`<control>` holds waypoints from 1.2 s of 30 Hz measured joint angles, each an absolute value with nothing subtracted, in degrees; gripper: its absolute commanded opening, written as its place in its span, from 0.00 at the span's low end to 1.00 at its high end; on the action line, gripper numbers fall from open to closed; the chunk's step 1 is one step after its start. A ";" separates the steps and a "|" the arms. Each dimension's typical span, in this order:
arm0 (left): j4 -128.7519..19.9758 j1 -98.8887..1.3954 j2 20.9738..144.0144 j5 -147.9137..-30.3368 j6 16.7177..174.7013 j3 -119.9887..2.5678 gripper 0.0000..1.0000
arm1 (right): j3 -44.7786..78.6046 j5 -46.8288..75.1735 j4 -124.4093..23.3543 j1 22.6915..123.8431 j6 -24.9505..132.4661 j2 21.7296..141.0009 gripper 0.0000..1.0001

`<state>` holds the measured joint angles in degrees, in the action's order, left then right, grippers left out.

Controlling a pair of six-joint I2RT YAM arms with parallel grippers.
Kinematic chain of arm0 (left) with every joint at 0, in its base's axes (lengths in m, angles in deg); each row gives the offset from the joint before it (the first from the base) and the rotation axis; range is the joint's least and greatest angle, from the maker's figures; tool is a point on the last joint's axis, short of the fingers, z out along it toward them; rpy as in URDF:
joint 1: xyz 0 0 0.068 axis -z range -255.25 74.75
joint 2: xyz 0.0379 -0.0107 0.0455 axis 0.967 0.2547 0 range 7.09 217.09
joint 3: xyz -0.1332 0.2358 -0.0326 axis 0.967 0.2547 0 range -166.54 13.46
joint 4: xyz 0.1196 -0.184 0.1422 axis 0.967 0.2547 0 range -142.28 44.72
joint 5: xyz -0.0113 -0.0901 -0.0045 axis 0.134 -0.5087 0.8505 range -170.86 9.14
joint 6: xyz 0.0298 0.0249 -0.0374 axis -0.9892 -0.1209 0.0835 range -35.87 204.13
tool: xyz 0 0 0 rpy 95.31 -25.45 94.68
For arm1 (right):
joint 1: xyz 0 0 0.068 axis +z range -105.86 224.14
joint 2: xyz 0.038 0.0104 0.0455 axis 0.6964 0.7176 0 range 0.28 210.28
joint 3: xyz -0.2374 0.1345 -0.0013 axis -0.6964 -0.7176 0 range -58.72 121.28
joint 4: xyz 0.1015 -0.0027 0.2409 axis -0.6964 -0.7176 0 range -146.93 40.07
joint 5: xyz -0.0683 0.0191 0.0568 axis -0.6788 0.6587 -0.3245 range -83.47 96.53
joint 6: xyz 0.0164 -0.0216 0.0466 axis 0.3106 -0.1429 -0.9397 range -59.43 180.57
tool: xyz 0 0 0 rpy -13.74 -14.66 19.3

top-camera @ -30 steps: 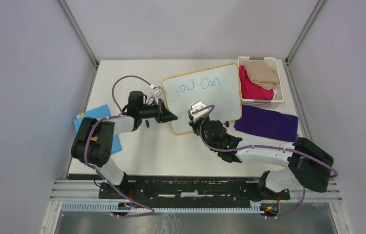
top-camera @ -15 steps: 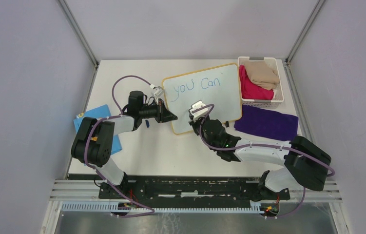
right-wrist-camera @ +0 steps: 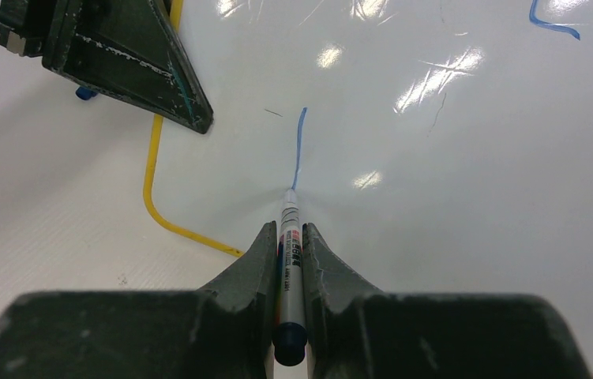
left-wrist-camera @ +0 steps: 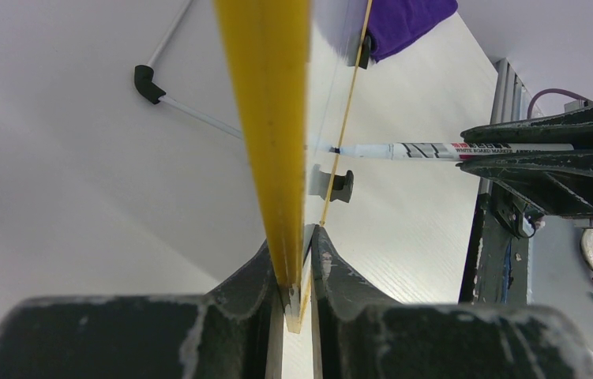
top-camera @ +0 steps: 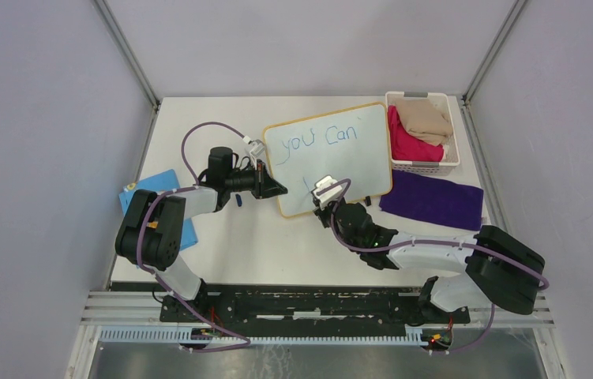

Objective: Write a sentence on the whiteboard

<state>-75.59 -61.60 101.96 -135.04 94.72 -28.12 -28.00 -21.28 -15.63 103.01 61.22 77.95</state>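
From above, the board point(top-camera: 356, 162) stands steeply tilted near the middle of the table, facing the near side. Its long axis runs left to right, with the right end a little farther. The sentence point(top-camera: 317, 140) reads "you Can" along the top edge. The right gripper point(top-camera: 320, 201) has moved down the board since a second ago. That uncovers a short blue stroke point(top-camera: 306, 183) under the "you" which did not show before. It is probably the opening of the second line, so the task looks about half done. The left gripper point(top-camera: 279, 189) has not moved from the board's left edge.

The left wrist sees the board point(left-wrist-camera: 265, 118) edge-on, with the left gripper point(left-wrist-camera: 293, 253) pinched tight on its yellow frame (holding it steady, I judge). The marker point(left-wrist-camera: 435, 150) comes in from the right and its tip touches the white face. The right gripper point(left-wrist-camera: 546, 158) is behind it.

In the right wrist view, the right gripper point(right-wrist-camera: 287, 233) is clamped on the marker point(right-wrist-camera: 289, 268). The marker's long axis runs near to far, tip away. The tip rests at the lower end of the stroke point(right-wrist-camera: 299, 146), which is thin and nearly straight. The left gripper point(right-wrist-camera: 119, 63) sits at far left.
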 measured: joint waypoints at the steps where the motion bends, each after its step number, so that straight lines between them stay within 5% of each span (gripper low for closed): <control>1: -75.57 -61.60 101.96 -135.04 94.72 -28.12 0.02 | -28.00 -21.04 -15.74 103.01 61.22 77.95 0.00; 36: -74.94 -61.25 101.96 -134.56 94.65 -28.58 0.02 | -25.29 -17.70 -18.12 103.47 61.41 79.85 0.00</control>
